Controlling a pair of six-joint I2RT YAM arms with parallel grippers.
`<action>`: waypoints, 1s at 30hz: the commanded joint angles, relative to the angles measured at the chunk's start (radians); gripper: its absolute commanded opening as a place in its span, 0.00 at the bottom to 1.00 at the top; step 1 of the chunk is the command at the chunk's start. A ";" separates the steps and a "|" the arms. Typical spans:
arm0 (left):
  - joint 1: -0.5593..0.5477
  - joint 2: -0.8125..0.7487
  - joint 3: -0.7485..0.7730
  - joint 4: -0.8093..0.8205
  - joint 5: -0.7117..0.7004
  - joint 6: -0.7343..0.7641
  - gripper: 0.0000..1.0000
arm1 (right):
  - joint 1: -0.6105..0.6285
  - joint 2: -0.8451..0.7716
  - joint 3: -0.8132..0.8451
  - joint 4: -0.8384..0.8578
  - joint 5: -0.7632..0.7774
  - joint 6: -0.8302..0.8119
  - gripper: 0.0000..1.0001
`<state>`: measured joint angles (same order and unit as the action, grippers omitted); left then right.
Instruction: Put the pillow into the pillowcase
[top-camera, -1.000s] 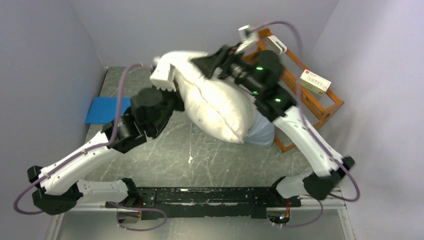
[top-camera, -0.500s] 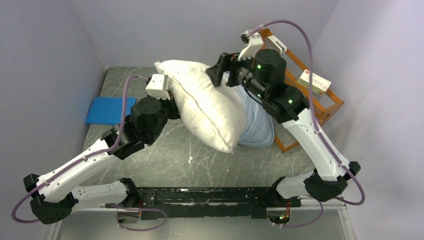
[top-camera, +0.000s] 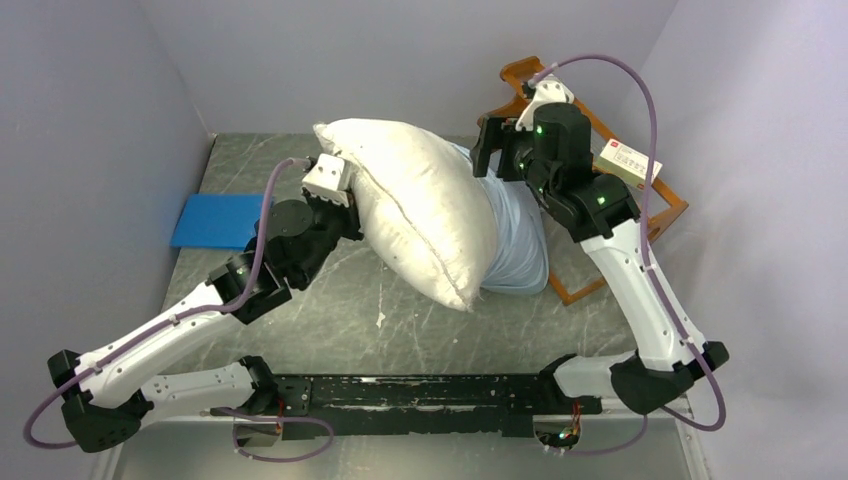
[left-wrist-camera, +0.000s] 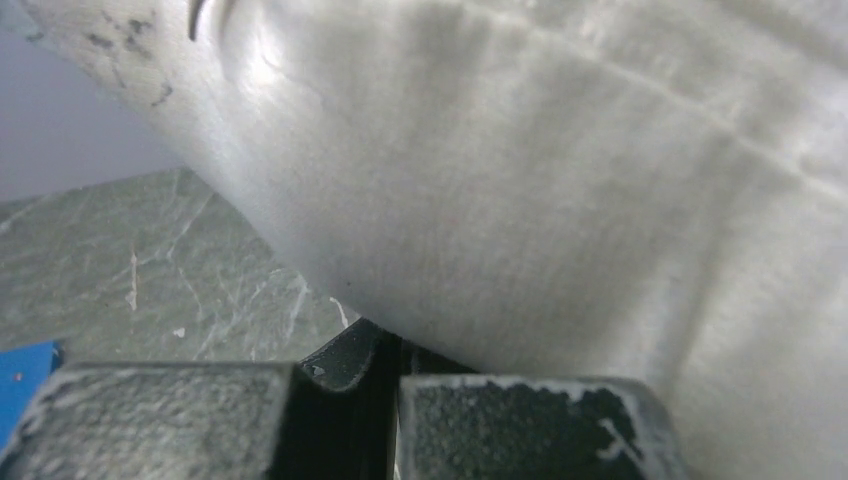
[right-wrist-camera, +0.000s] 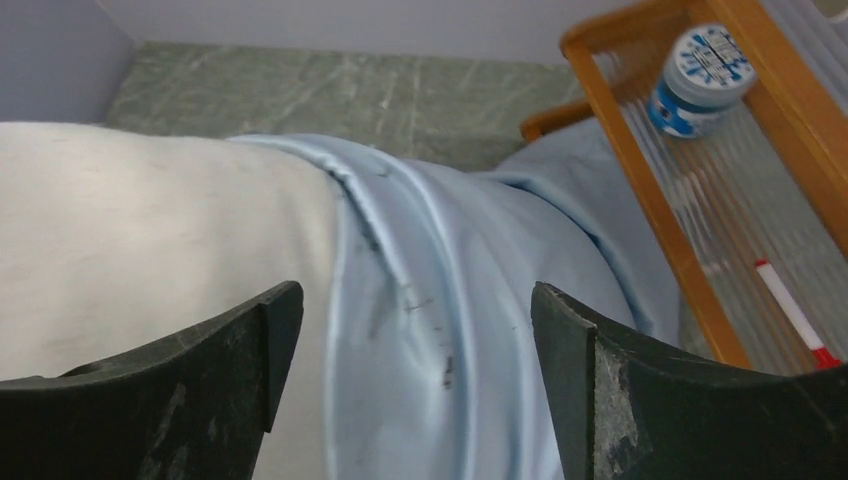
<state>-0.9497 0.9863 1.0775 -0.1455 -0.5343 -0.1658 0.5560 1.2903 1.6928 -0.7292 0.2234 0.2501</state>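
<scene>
One pillow (top-camera: 420, 215), one pillowcase (top-camera: 517, 235) partly over it; left gripper (left-wrist-camera: 385, 400) was closed tight against the pillow, right gripper (right-wrist-camera: 415, 300) gaped wide, holding nothing.

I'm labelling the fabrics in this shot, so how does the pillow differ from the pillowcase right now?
Colour: the pillow is white, the pillowcase pale blue.
Bulk: the pillow is plump and stuffed, with a raised seam; the pillowcase is thin and wrinkled.
Coverage: most of the pillow lies bare, while the pillowcase wraps only one end of it.
Both are soft cloth with a few small dark specks.
</scene>
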 joint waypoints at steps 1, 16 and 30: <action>0.009 -0.011 0.016 0.121 0.053 0.113 0.05 | -0.098 0.045 0.043 -0.119 -0.144 -0.047 0.85; 0.019 0.014 0.040 0.182 0.119 0.153 0.05 | -0.185 -0.044 -0.122 -0.071 -0.570 -0.137 0.83; 0.019 0.048 0.078 0.204 0.123 0.194 0.05 | -0.110 0.117 0.033 -0.189 -0.092 -0.134 0.33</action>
<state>-0.9310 1.0431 1.1000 -0.0639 -0.4408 0.0040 0.4110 1.3563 1.6447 -0.8501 -0.1101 0.1146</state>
